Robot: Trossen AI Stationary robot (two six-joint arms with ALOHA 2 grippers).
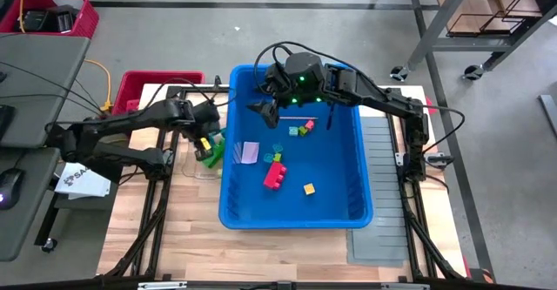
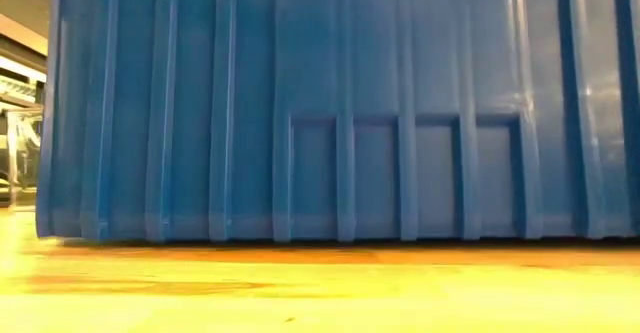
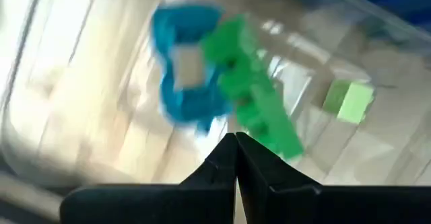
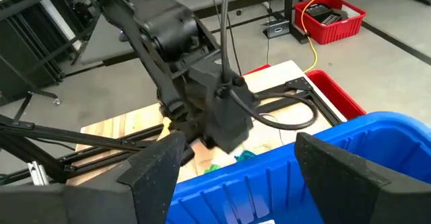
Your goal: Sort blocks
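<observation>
On the wooden table (image 1: 174,238) stands a large blue bin (image 1: 348,151), and inside it several of the blocks lie on the floor: a red block (image 1: 275,176) near the middle, a small yellow block (image 1: 309,188) just beside it toward the front, and a small group of green and pink blocks (image 1: 303,129) closer to the back wall. A pale lilac flat piece (image 1: 250,152) lies near the bin's left wall.

Outside the bin, just beside its left wall, a clear container (image 1: 202,155) holds a few green blocks (image 1: 211,153). The left gripper (image 1: 207,126) is over this container, and its fingers are pressed together with nothing between them. In the left wrist view, a long green block (image 3: 259,96), a blue block (image 3: 185,66) and a light green cube (image 3: 350,101) lie beyond the closed fingertips (image 3: 236,143).

The right gripper (image 1: 265,107) is above the back left part of the bin, its fingers spread wide and holding nothing. In the low view mostly the bin's ribbed blue wall is seen.
</observation>
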